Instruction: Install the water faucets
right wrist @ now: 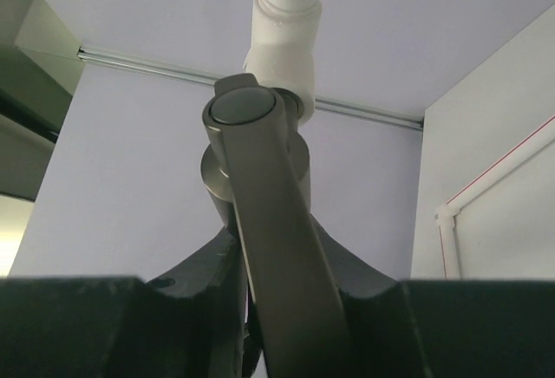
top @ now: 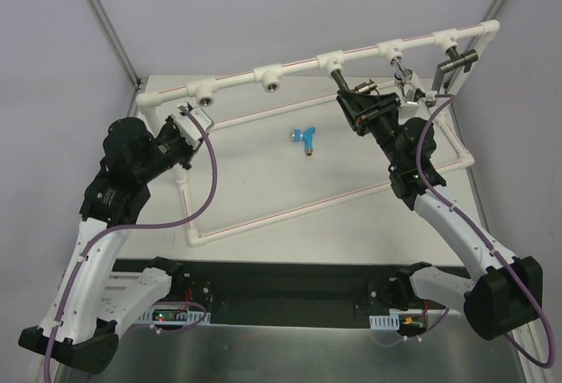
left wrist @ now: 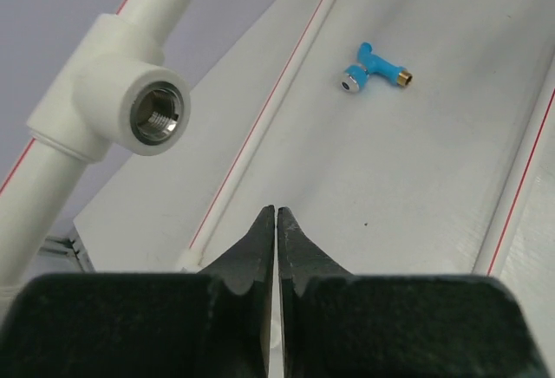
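**Status, both arms**

1. R arm: the right gripper [right wrist: 269, 226] is clenched on the grey faucet [right wrist: 260, 161]. In the wrist view you see one black finger [right wrist: 204, 265] on each side of the faucet's long lever body. The faucet's round end meets a white tee fitting [right wrist: 282, 44] on the pipe frame [top: 263, 71]. You cannot tell whether the threads are engaged; the joint is hidden.
2. In the top view, find this faucet at the upper rail, right of centre, with the R arm reaching up to it from the near-right base.
3. L arm: the left gripper [left wrist: 276, 218] is clenched on nothing, tips touching. It hovers over the table [left wrist: 364, 187] by the frame's left end. An open threaded socket [left wrist: 160, 116] sits up and to the left of the tips, apart from them.
4. The blue faucet [top: 305, 139] lies on its side on the table, inside the frame, approx. mid-way between the two grippers and touching neither. Its brass threaded end shows in the L wrist view.
5. Two more taps [top: 406, 80] hang from fittings at the rail's right end, just beyond the R gripper.
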`<state>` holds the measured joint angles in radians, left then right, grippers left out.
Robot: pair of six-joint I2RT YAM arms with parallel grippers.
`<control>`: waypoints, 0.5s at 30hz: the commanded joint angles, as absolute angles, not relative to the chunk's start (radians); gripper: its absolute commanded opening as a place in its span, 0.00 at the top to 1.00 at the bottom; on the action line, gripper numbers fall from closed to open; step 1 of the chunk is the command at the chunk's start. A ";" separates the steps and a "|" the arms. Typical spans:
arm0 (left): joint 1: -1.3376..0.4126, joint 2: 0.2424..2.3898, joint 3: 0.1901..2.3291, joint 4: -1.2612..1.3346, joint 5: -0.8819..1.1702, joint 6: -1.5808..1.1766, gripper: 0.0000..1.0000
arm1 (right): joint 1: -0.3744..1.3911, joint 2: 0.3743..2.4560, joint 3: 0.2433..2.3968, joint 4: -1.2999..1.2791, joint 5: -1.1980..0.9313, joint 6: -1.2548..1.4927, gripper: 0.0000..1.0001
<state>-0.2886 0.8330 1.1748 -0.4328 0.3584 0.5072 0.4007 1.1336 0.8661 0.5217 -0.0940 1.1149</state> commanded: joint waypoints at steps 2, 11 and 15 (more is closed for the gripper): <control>-0.293 0.827 1.172 -0.446 0.413 0.463 1.00 | 0.411 1.155 0.827 0.382 -0.107 1.189 0.98; -0.293 0.759 1.138 -0.374 0.118 0.319 0.58 | 0.423 1.114 0.939 0.232 -0.039 0.907 0.98; -0.291 0.606 0.981 -0.173 -0.183 0.207 0.44 | 0.434 1.103 0.971 0.170 -0.006 0.778 0.98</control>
